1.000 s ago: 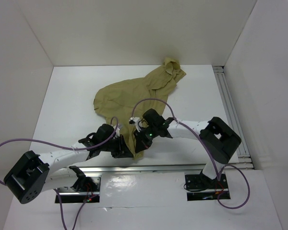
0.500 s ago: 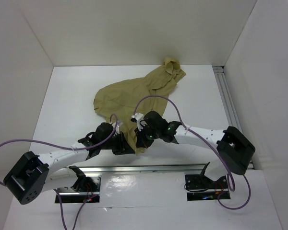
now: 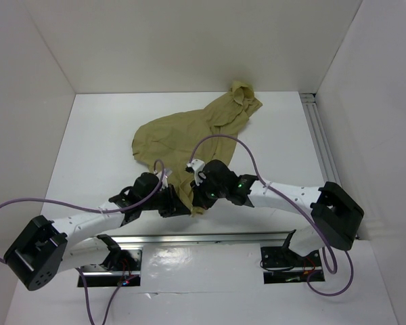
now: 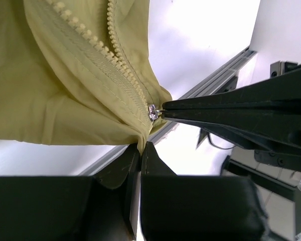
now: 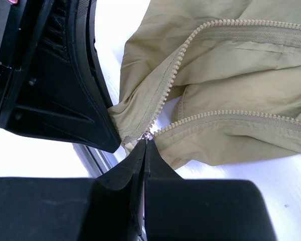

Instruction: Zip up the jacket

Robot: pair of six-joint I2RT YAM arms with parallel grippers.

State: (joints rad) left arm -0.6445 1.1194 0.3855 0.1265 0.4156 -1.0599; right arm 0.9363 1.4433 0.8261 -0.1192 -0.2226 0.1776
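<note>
**At the near hem: both end effectors on the zipper's bottom end, pull runs toward 12–1 o'clock**

Top view: jacket (image 3: 183, 132) lies flat-ish on the white surface (image 3: 95, 149). Its body is mid-surface, and the hood (image 3: 242, 95) is at the far end, about 1 o'clock from the arms. Its nearest corner is bunched between the two end effectors, close to the near edge.

- Left end effector (image 3: 179, 204): fingers clamped on the hem fabric just under the slider (image 4: 152, 111). I read it as the anchor.
- Right end effector (image 5: 144, 145): tips pinched tight right at the slider, apparently on its pull tab. The tab itself is too small to make out.

Key relation: almost all of the jacket lies away from both end effectors, toward 12–1 o'clock, and the zipper's long axis runs the same way. The slider sits at the bottom stop, so nearly the whole run looks left to do. The right arm is the one on the slider. My guess is it should travel away from the left one, which keeps the hem taut.

View differences:
- Right wrist shows the two rows of teeth (image 5: 226, 116) splitting from the slider, one toward 1 o'clock and one toward 3 o'clock, with a fold of fabric between them. That is a possible snag.
- Left wrist shows the slider and the right tip meeting side-on, with the two separate rows of teeth running to 11 o'clock.
- Top view gives the overall lay only. The slider is hidden under the end effectors.
</note>
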